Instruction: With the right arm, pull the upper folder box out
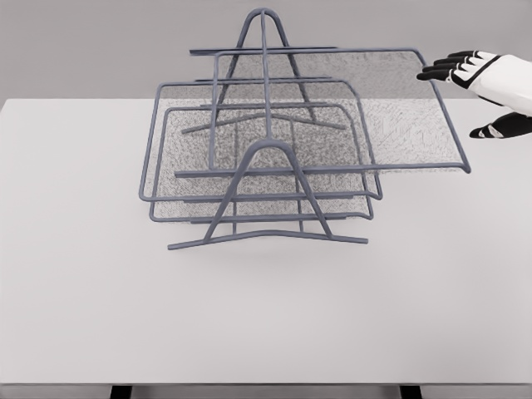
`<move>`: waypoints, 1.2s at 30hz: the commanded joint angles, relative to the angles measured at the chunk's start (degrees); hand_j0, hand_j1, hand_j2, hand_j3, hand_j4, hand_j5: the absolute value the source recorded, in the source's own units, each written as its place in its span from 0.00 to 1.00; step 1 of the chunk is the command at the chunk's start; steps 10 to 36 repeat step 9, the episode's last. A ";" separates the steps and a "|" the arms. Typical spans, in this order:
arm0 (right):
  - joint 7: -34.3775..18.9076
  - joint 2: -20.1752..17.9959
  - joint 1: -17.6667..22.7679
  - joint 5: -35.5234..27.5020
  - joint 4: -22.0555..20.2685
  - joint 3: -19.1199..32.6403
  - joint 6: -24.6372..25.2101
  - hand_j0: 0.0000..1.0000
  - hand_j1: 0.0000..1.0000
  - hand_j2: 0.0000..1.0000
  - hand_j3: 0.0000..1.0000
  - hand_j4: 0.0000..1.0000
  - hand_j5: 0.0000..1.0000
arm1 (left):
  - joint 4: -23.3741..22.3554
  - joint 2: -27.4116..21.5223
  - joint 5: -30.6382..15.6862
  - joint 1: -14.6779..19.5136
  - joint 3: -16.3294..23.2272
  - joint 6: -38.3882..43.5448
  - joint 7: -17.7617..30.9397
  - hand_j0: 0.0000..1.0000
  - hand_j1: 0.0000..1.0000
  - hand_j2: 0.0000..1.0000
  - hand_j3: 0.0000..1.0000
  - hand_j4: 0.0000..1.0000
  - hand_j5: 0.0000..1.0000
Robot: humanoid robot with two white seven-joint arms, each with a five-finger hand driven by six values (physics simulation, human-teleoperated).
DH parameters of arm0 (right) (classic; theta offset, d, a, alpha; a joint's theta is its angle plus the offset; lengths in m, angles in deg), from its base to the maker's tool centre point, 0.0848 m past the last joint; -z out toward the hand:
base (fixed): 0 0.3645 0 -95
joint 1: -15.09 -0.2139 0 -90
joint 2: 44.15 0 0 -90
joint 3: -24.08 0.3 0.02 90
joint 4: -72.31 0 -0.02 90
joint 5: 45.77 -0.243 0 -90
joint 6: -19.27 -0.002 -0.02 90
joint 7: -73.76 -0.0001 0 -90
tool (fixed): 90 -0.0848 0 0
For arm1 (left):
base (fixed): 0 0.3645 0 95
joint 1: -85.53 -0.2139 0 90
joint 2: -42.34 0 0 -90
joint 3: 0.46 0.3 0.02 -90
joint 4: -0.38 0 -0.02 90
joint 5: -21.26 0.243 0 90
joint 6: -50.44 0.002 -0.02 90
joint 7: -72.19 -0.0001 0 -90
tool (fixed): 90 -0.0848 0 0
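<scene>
**Upper tray offset toward the hand; hand open, no grip**

Right hand enters from the right edge of the head view, high in the frame. White palm shell, black fingers. Fingers are extended and spread, pointing left; thumb sits lower, apart from them. Nothing is between fingers and thumb: the hand is open and holds nothing.

Upper folder box, a grey wire-rimmed mesh tray, lies immediately left of the hand. Its right edge runs just below and left of the fingertips; its near right corner sits below the thumb. Cannot tell whether fingertips touch the rim; they look just beside it. This tray sits displaced toward the hand relative to the trays beneath, overhanging the rack on the hand's side.

Wire rack, with A-shaped end frames, stands farther left of the hand, on the white worktop. Two lower trays sit stacked in it, well apart from the hand, aligned with each other.

Left arm does not show.
</scene>
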 commanded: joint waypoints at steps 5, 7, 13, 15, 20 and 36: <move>-0.05 -0.07 0.35 -0.34 0.12 0.00 0.13 1.00 1.00 1.00 1.00 1.00 1.00 | 0.03 0.00 -0.03 0.00 -0.02 0.00 0.01 1.00 1.00 1.00 1.00 1.00 1.00; -0.05 -0.07 0.35 -0.34 0.03 0.00 0.13 1.00 1.00 1.00 1.00 1.00 1.00 | 0.03 0.00 -0.03 0.00 -0.02 0.00 0.01 1.00 1.00 1.00 1.00 1.00 1.00; -0.05 -0.07 0.35 -0.34 0.03 0.00 0.13 1.00 1.00 1.00 1.00 1.00 1.00 | 0.03 0.00 -0.03 -0.09 -0.02 0.00 0.01 1.00 1.00 1.00 1.00 1.00 1.00; -0.05 -0.07 0.35 -0.34 0.03 0.00 0.13 1.00 1.00 1.00 1.00 1.00 1.00 | 0.03 0.00 -0.03 -0.09 -0.02 0.00 0.01 1.00 1.00 1.00 1.00 1.00 1.00; -0.05 -0.07 0.35 -0.34 0.03 0.00 0.13 1.00 1.00 1.00 1.00 1.00 1.00 | 0.03 0.00 -0.03 -0.09 -0.02 0.00 0.01 1.00 1.00 1.00 1.00 1.00 1.00; -0.05 -0.07 0.35 -0.34 0.03 0.00 0.13 1.00 1.00 1.00 1.00 1.00 1.00 | 0.03 0.00 -0.03 -0.09 -0.02 0.00 0.01 1.00 1.00 1.00 1.00 1.00 1.00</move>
